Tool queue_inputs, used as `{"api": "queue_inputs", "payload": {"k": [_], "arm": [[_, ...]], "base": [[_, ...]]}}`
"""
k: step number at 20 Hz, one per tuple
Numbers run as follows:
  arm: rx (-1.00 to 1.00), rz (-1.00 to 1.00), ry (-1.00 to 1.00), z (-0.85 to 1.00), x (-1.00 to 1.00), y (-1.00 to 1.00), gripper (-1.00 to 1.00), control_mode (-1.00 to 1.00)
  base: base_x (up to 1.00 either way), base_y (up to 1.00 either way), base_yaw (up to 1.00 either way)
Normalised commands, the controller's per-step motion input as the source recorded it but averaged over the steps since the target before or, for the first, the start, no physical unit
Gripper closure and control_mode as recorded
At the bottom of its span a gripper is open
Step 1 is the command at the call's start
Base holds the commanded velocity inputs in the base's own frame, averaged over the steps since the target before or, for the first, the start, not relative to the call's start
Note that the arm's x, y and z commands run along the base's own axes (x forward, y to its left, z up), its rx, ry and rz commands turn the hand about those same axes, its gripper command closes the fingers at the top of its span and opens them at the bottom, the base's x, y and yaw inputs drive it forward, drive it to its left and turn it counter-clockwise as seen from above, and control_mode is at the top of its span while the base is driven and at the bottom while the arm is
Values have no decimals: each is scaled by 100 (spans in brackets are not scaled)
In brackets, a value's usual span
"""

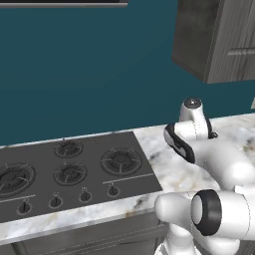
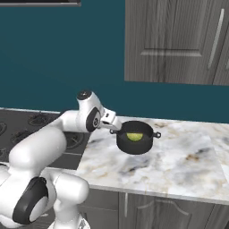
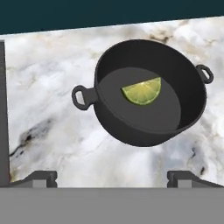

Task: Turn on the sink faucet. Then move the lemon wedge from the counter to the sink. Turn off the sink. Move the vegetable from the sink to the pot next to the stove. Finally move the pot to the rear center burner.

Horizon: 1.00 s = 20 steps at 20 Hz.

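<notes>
Note the end effector (image 3: 112, 177): fingers spread fully apart, gripping nothing, poised beside the black pot (image 3: 144, 94). The lemon wedge (image 3: 141, 91) lies on the pot floor (no legible markings). The pot stands on the marble bench (image 2: 179, 156), beside the stove (image 1: 69, 169), open surface surrounding it.

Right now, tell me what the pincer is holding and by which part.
Nothing is held. The pincer is open, its fingertips wide apart over the bare counter, short of the pot with the lemon wedge inside.
</notes>
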Motion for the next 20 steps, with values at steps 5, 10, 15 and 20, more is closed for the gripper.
{"api": "queue_inputs", "payload": {"k": [5,10,15,20], "arm": [[-2,23,10,-24,21,-6,-100,-100],[-6,13,11,-26,13,-4,-100,-100],[-5,9,7,-24,12,-8,-100,-100],[-1,9,2,-18,10,-13,-100,-100]], "base": [[0,0,0],[0,0,0],[0,0,0],[0,0,0]]}}
